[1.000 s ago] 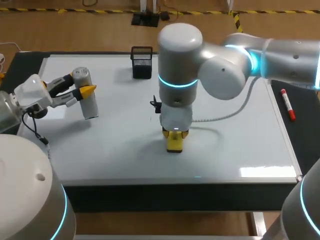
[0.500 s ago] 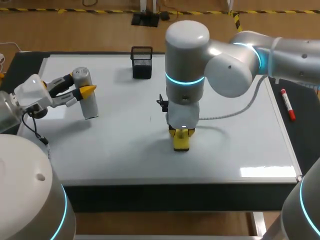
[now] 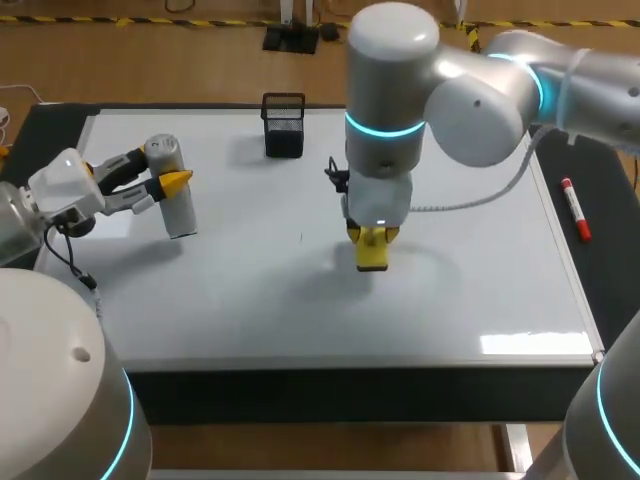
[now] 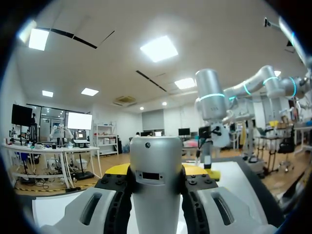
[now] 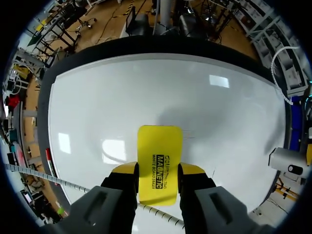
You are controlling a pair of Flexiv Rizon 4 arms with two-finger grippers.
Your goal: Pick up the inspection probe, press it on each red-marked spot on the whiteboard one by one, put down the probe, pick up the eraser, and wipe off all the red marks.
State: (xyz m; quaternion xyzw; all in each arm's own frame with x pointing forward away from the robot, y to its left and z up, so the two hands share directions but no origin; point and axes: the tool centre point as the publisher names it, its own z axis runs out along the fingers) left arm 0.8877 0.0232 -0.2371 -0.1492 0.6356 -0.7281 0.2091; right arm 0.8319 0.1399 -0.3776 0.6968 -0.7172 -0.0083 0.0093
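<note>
The yellow eraser (image 3: 372, 251) sits just right of the middle of the head view, pinched flat between the two yellow-tipped fingers of the right gripper (image 3: 372, 238), which points straight down at the whiteboard (image 3: 250, 310). The right wrist view shows both fingers pressed against the eraser's long sides, with the board spread out ahead of it. Whether the eraser's lower edge touches the board I cannot tell; a soft shadow lies a little to its lower left. The inspection probe (image 3: 172, 188), a silver cylinder, is at the left of the frame, clamped between the fingers of the left gripper (image 3: 162, 170) and standing roughly upright with its lower end well above the board. The left wrist view shows it filling the gap between those fingers. The two grippers are well apart. A tiny mark (image 3: 300, 238) shows on the board left of the eraser, too small to tell its colour. A black mesh holder (image 3: 284, 125) stands on the board near its far edge, in the upper middle. The right arm's thick joints (image 3: 400, 90) loom over the upper centre and hide the board behind them, and a white cable (image 3: 470, 215) loops from the wrist. A red marker (image 3: 575, 208) lies off the board's right edge on the dark table (image 3: 612, 280).
</note>
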